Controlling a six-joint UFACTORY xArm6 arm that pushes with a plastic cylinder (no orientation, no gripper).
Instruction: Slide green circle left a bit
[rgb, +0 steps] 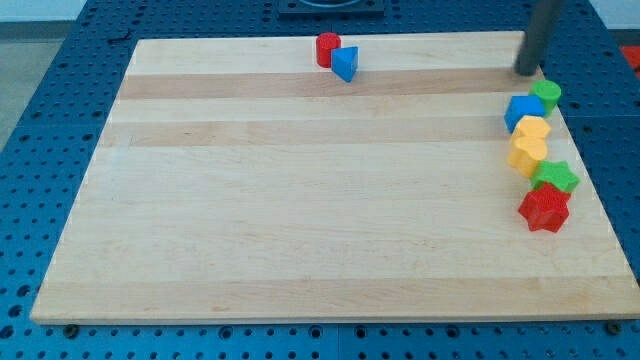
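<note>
The green circle (547, 95) sits near the board's right edge, at the top of a column of blocks. My tip (526, 72) is just above and to the left of it, a small gap away. Below the green circle lie a blue block (522, 112), a yellow block (533, 129), a yellow heart-like block (526, 155), a green star (556, 178) and a red star (544, 209), touching one another in a line.
A red cylinder (327, 49) and a blue triangle-like block (345, 64) sit together at the top middle of the wooden board (300, 200). The board's right edge runs close beside the column of blocks.
</note>
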